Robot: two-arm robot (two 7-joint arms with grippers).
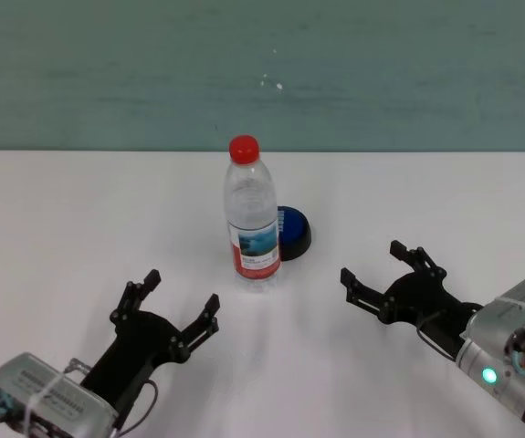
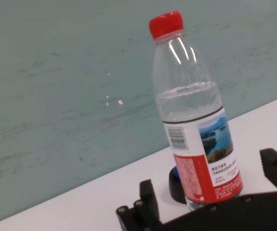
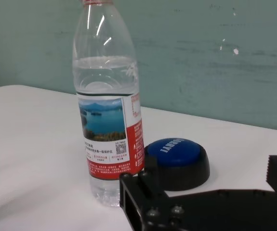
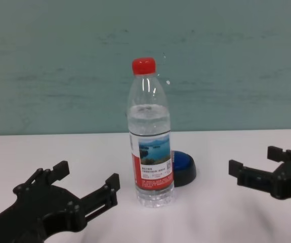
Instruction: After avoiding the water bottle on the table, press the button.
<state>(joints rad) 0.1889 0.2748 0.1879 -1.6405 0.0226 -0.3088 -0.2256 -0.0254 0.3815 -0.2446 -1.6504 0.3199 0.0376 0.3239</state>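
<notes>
A wide white counter [image 1: 79,201] carries everything here. Near its middle a clear water bottle [image 1: 251,214] with a red cap stands upright. Directly behind it, at about one o'clock from it, sits the low blue button [image 1: 292,230], half hidden and just beside the bottle's base.

The left gripper [image 1: 169,307] rests at the bottle's seven o'clock, fingers spread wide and holding nothing. The right gripper [image 1: 379,265] lies at the bottle's four o'clock, fingers likewise wide apart and empty.

The likely trouble: the bottle is tall and narrow, so a straight reach from the left would probably clip it and tip it. The right side seems the clearer way in, though an open finger could still brush the label.

The label shows a blue lake picture, a barcode and small print too fine to read. White lettering on the button's dome is not legible.
</notes>
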